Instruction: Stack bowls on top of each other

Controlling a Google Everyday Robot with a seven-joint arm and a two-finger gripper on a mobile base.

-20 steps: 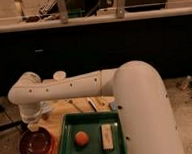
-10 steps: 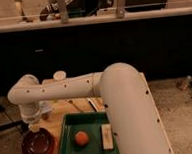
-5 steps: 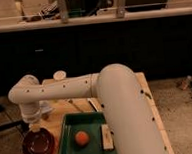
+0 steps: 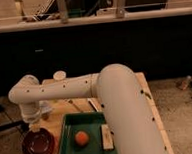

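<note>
The dark maroon-brown bowl point(image 4: 38, 145) sits on the wooden table point(image 4: 60, 122) at the front left, left of the green tray. The bright orange bowl is not in view. My white arm point(image 4: 117, 105) reaches from the lower right across to the left. Its wrist turns down and the gripper point(image 4: 34, 125) hangs right above the maroon bowl, close to its rim. I cannot tell whether it touches the bowl.
A green rectangular tray point(image 4: 88, 121) lies at the front middle and holds a small orange ball point(image 4: 81, 138) and a white block point(image 4: 107, 137). A small white cup point(image 4: 59, 75) stands at the table's back. A dark counter front runs behind.
The big elbow section of the arm has swung left and farther from the camera. The gripper stays above the maroon bowl, which has moved slightly right and down.
</note>
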